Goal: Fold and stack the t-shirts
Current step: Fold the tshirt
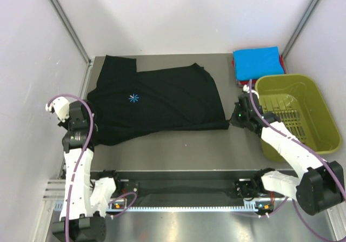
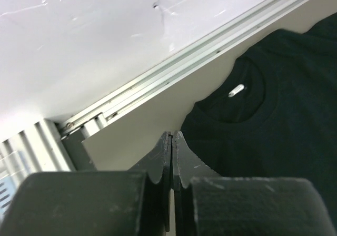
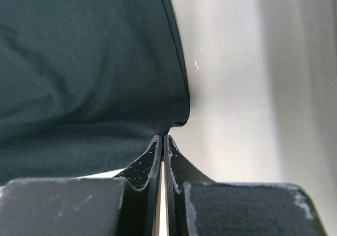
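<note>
Folding the black shirt: both grippers, left and right, pinched shut on its edges; next continue the fold.

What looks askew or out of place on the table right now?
The black t-shirt lies crooked and half-folded, one sleeve sticking out toward the far left corner and its edges uneven. Both the left pincer and the right pincer are shut at its edges. The blue t-shirt sits neatly folded beside the basket.
</note>
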Available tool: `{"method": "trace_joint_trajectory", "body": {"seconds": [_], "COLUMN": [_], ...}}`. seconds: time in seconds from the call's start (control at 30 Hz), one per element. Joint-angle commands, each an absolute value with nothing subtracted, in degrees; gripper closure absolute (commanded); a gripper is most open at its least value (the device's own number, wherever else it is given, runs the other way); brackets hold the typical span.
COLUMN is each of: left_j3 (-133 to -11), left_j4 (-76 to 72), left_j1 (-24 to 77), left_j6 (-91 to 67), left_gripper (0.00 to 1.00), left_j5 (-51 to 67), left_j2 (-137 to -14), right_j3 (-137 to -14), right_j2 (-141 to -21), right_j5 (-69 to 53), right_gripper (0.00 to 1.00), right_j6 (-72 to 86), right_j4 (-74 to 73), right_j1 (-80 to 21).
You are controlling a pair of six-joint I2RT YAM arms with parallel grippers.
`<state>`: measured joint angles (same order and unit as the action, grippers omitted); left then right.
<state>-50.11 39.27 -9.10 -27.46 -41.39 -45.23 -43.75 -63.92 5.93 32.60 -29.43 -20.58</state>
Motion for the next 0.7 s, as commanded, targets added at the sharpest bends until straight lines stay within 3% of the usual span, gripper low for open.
{"method": "trace_joint_trajectory", "body": {"seconds": [0.0,0.33,0.67], "left_j3": [-50.3,-40.9,-48.3], "left_j4": [43.3,27.3,18.9], "left_j1": [-9.0,-9.0,-9.1], "left_j6": [-27.3,-23.3,-17.7], "left_gripper": [1.0,1.0,1.0], "left_j5": [-43.6,-31.4,-30.7], "left_j2": [-42.7,-45.5,-66.7], "right_j3": [-48.4,-56.8,-69.6], "right_j2": [-64.0,-73.3,-92.4], "right_j5": [9.4,7.6,8.3], "right_gripper": [1.0,1.0,1.0], "right_j6": [30.1,25.1,21.8], "right_j4": [-27.9,-26.1,-26.4], "right_j1": [-20.9,-20.8,-20.8]}}
